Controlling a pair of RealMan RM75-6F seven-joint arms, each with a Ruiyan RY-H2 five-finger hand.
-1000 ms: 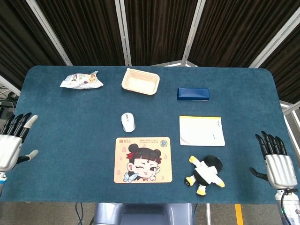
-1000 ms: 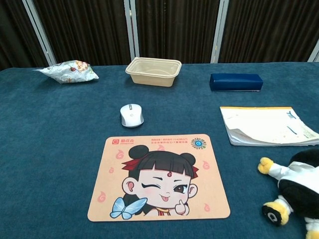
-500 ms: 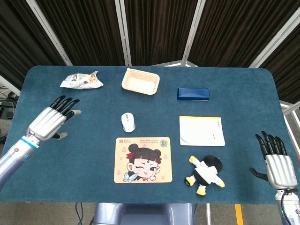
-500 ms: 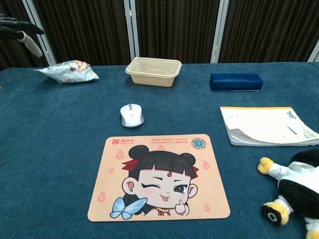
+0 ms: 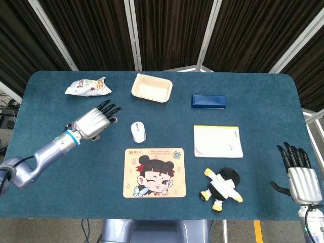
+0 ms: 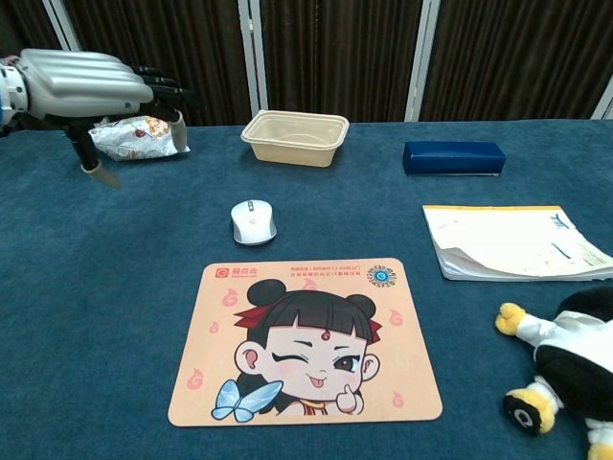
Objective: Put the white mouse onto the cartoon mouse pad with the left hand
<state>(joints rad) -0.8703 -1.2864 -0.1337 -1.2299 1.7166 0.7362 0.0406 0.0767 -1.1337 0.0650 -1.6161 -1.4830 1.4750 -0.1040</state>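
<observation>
One white mouse (image 5: pixel 138 131), one cartoon mouse pad (image 5: pixel 154 172), two empty hands.

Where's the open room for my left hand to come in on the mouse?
Bare cloth lies between the left hand and the mouse, and all down the pad's left side. Tighter spots: the tray behind the mouse, the pad's edge just in front.

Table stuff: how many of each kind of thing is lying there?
Mouse: 1
Mouse pad: 1
Snack bag: 1
Food tray: 1
Blue box: 1
Notepad: 1
Plush toy: 1
Total: 7
</observation>
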